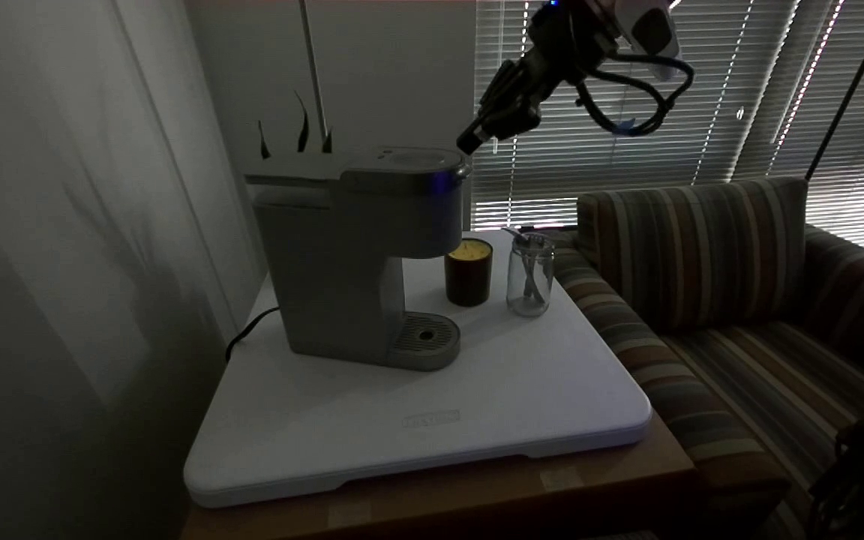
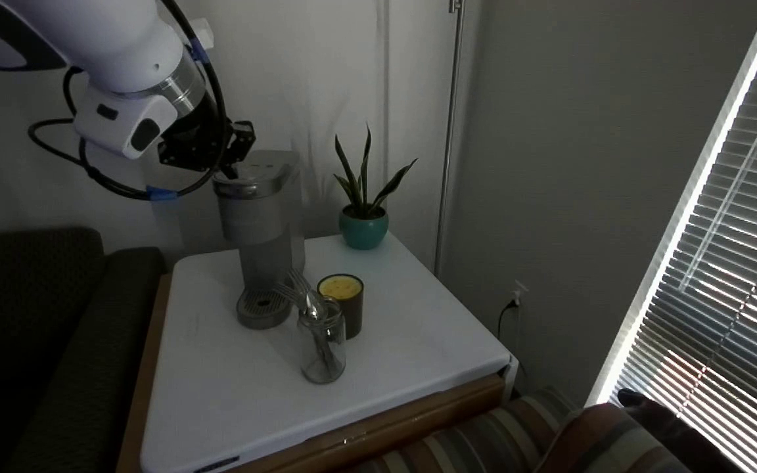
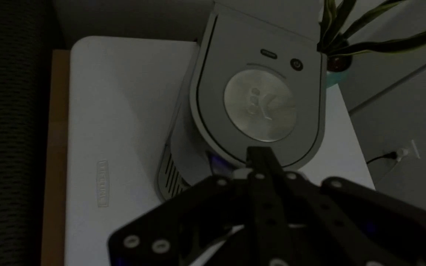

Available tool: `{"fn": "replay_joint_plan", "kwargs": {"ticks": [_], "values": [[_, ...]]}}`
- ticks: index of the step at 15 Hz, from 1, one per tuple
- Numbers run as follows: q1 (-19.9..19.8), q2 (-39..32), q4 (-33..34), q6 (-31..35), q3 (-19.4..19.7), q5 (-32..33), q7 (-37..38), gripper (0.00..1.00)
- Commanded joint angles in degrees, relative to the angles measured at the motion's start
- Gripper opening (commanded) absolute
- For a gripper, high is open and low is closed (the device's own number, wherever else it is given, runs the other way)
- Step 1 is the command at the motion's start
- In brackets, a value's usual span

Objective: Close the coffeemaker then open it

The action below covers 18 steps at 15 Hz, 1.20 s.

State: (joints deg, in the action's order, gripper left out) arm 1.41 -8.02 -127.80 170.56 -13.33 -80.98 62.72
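We locate the coffeemaker (image 1: 327, 255) upright on the bench (image 1: 312, 442). Its lid (image 3: 231, 44) is down, seated flat on top. In the wrist view we identify a round silver disc (image 3: 261, 105) and a power button (image 3: 296, 64) on the lid. A handle (image 1: 463, 171) projects at the front of the coffeemaker, above the drip base (image 1: 426, 341).

The hand (image 3: 260, 149) is angled downward at the front of the coffeemaker. Its fingers (image 3: 263, 184) are together and hold nothing. The fingertips (image 1: 471, 140) are at the lid's front edge, just above the handle; we cannot tell whether they make contact.

In both exterior views we note a dark cup (image 1: 469, 281), yellow inside, beside the coffeemaker and near its drip base. A glass jar (image 2: 322, 358) containing cutlery (image 2: 313, 305) stands next to the cup, farther from the coffeemaker. In an exterior view, a plant (image 2: 363, 187) in a turquoise pot (image 2: 363, 230) occupies the bench beside the coffeemaker's rear. A cord (image 1: 243, 334) runs to the bench edge behind the coffeemaker. A striped chair (image 1: 691, 259) stands beyond the jar as seen from the coffeemaker.
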Motion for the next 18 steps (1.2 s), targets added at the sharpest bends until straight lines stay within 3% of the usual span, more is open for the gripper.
{"fn": "replay_joint_plan", "kwargs": {"ticks": [1, 2, 7, 12, 18], "values": [[-1.1, -0.7, -0.9, -0.2, 0.7, -2.7, -5.5, 0.00], [1.5, -0.5, -1.8, 0.0, 3.7, -1.5, -5.1, 0.00], [2.7, -0.8, -3.8, 0.1, 6.4, -0.4, -5.1, 0.00], [1.4, -2.6, -2.0, -1.1, 4.5, -5.1, -8.2, 0.00], [1.6, -4.6, -0.9, -1.3, 4.1, -4.1, -8.6, 0.00]]}}
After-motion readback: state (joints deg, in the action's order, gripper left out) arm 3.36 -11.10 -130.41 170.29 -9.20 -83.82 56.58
